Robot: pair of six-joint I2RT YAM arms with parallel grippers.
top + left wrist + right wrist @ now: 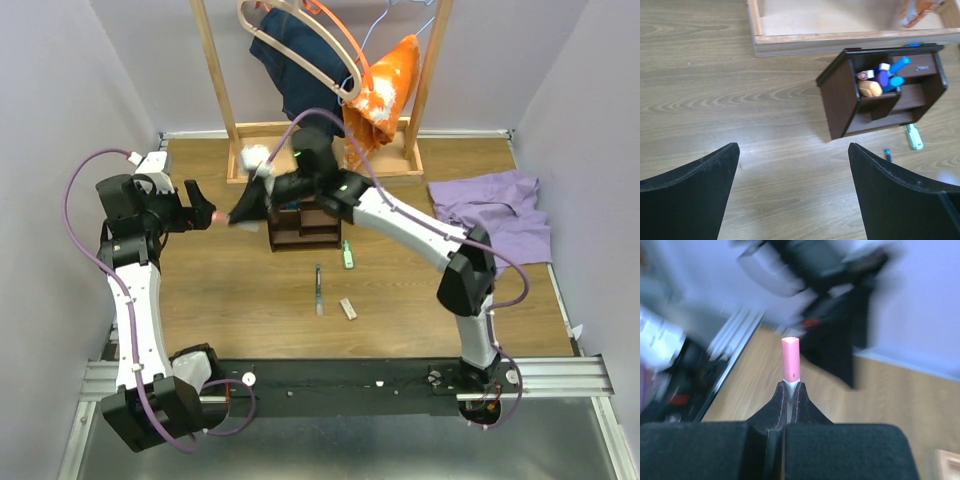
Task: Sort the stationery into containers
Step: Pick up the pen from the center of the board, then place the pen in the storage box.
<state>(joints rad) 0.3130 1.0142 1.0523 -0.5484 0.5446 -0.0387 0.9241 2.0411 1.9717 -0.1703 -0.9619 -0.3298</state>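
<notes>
Right fingers (765, 416) pinch a pink-capped, perhaps white pen (790, 360).

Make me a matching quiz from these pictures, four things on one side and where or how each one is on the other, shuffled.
1 pink-tipped pen
2 green highlighter
3 beige eraser
4 left gripper

A open, holding nothing
B table, beside wooden organizer
C clamped in right gripper
D table, right of thin pen

Pairs: 1-C, 2-B, 3-D, 4-A

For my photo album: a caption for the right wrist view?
Right gripper shut on a pink-tipped pen above the wooden table.
</notes>
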